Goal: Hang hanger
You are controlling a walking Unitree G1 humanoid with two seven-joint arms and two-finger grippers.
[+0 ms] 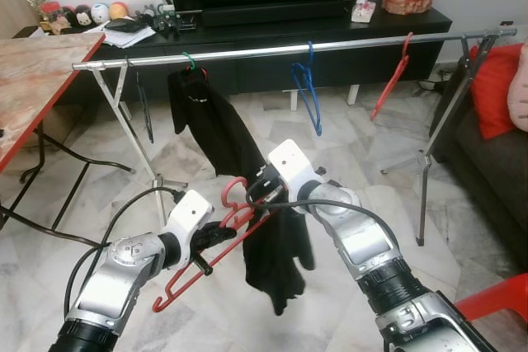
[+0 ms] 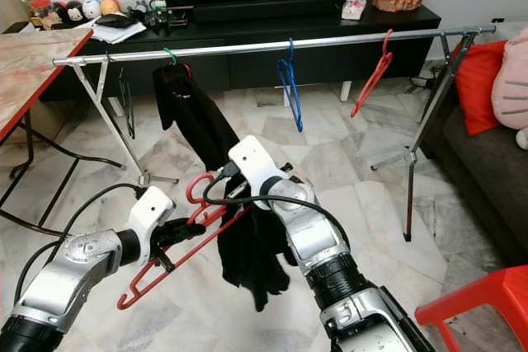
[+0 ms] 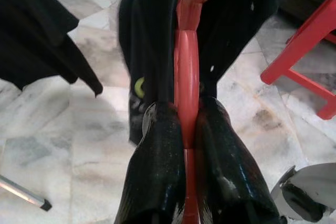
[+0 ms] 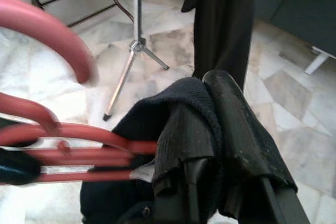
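Two grippers were on the job, both low in front of the robot and well short of the rail. The left gripper (image 1: 216,237) had its jaws pinched on the bar of the red hanger (image 1: 206,261), and the left wrist view showed the red plastic squeezed tight between the two black fingers (image 3: 157,171). The right gripper (image 1: 262,195) had its jaws closed on a fold of the black garment (image 1: 276,261), cloth bunched up over the fingertips in its wrist view. That garment drooped off the hanger's upper end, with the hook (image 1: 233,191) curling up just beside the right gripper.

Up ahead ran the clothes rail (image 1: 346,45), a silver bar on folding legs, already carrying a dark garment on a green-hooked hanger (image 1: 189,61), a blue hanger (image 1: 307,92) and another red hanger (image 1: 389,80). A wide free stretch sat between the green hook and the blue one.

By my read, the garment was still being settled on the hanger, so hanging hadn't begun. To do it well: seat the cloth squarely on both shoulders, keep the left grip firm on the bar, turn the hook upright, raise it above the rail over that free stretch, then lower it on. Letting go of the cloth too early risked it sliding to the floor (image 1: 346,146).
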